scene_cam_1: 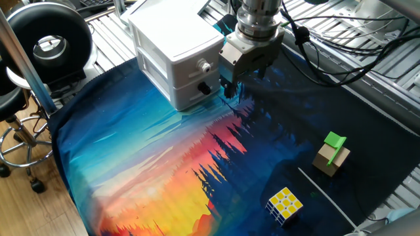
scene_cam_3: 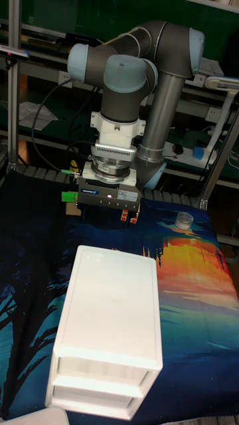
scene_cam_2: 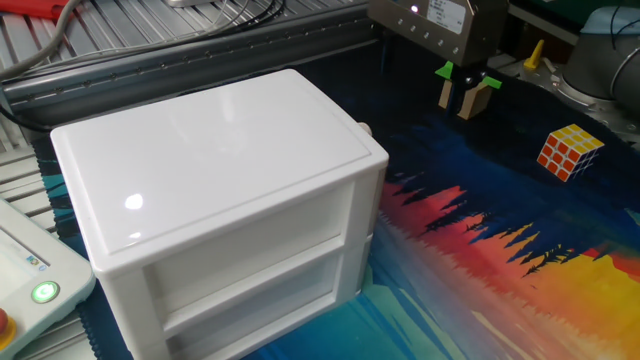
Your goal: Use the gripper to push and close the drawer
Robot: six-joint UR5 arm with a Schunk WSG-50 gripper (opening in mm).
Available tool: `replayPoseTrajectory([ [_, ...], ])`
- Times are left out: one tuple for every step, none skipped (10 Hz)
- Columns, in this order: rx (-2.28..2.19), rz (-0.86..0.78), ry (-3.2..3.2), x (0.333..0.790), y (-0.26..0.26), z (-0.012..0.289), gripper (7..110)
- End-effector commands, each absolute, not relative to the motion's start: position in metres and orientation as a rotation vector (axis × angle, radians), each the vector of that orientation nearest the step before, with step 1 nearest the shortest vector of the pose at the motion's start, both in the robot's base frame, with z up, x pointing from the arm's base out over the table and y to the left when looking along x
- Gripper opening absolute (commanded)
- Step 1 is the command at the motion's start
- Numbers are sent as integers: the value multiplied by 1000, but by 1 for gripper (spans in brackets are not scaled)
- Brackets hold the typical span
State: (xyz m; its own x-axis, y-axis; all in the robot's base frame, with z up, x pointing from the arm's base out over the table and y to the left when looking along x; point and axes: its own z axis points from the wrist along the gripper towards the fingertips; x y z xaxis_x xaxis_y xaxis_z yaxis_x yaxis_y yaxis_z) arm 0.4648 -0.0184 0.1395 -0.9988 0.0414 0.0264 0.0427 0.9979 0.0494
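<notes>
Hanging upright, gripper (scene_cam_1: 229, 87) beside drawer (scene_cam_1: 195, 71)

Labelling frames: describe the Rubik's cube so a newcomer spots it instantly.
Start at the white cabinet on the sunset-print cloth, then go to the cloth's opposite end. The Rubik's cube sits there by a tan block with a green top; only the cube has yellow-and-white squares.
</notes>
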Motion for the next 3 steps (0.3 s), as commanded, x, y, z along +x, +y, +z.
replayPoseTrajectory([
  [-70,-92,-3117,465,-18,140,109],
  [-70,-92,-3118,465,-18,140,109],
  [-68,-97,-3120,465,-17,140,109],
])
